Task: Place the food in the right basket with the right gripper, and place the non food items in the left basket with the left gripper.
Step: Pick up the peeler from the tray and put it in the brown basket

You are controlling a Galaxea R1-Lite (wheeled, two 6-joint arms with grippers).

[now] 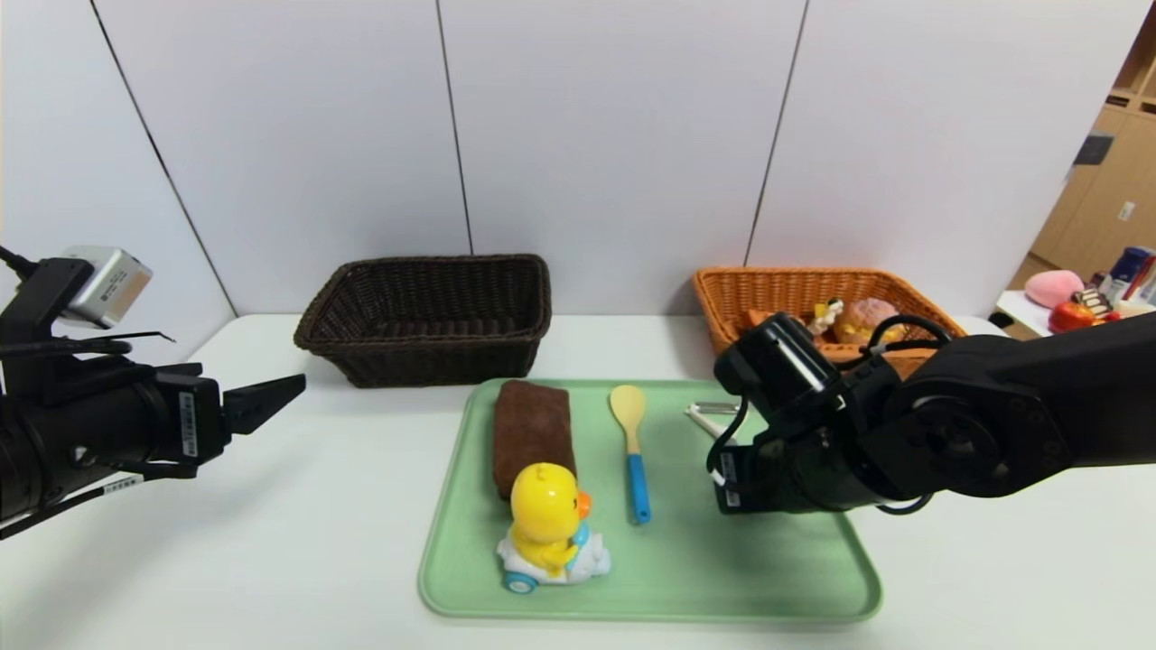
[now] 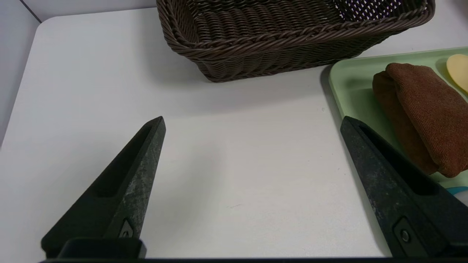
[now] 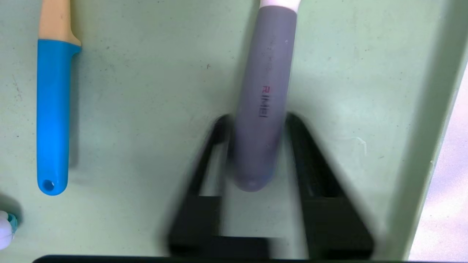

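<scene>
The folded brown towel (image 1: 531, 431), the yellow duck toy (image 1: 546, 519) and the blue-handled yellow spoon (image 1: 632, 451) lie on the green tray (image 1: 722, 578). The peeler's white head (image 1: 703, 413) shows beside my right wrist. My right gripper (image 3: 256, 118) is down on the tray, its fingers closed against both sides of the grey peeler handle (image 3: 265, 73). The bun (image 1: 867, 314) and the waffle wedge (image 1: 763, 320) sit in the orange-tan right basket (image 1: 795, 284). The dark brown left basket (image 1: 424, 316) looks empty. My left gripper (image 2: 252, 120) is open and empty above the table, left of the tray.
The tray's raised rim (image 3: 427, 128) runs close beside my right fingers. A side table with toys (image 1: 1075, 307) stands at the far right. A white wall panel rises right behind both baskets.
</scene>
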